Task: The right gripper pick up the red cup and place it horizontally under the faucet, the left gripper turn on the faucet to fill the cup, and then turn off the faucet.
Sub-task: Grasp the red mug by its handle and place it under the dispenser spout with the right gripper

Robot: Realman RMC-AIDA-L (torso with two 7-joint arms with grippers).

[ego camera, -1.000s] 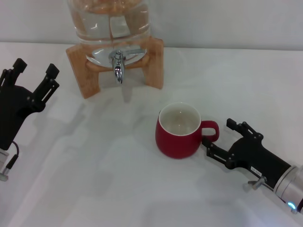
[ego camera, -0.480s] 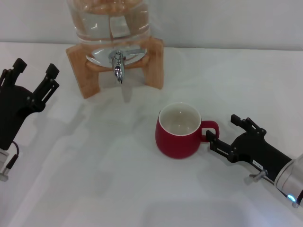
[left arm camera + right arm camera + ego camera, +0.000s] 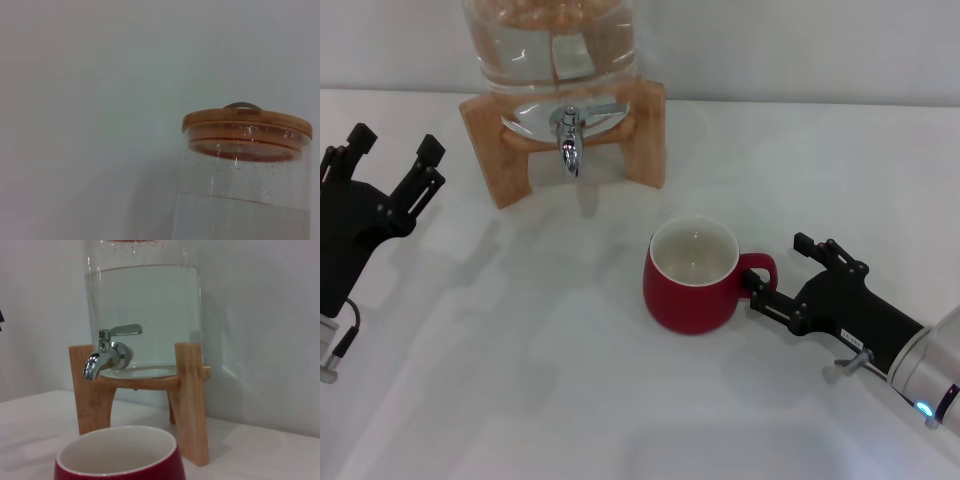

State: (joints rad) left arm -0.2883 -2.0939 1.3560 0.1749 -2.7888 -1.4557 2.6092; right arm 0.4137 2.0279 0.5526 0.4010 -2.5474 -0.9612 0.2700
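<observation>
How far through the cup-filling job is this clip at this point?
Early. Nothing looks finished: the red cup stands upright on the table, off to the side of the faucet and looking empty. In hand: the right tool sits open at the cup's handle, one finger touching it, not yet closed. Left: grasp, carry under the faucet, then the left tool, open and parked far left, opens and closes the faucet.
</observation>
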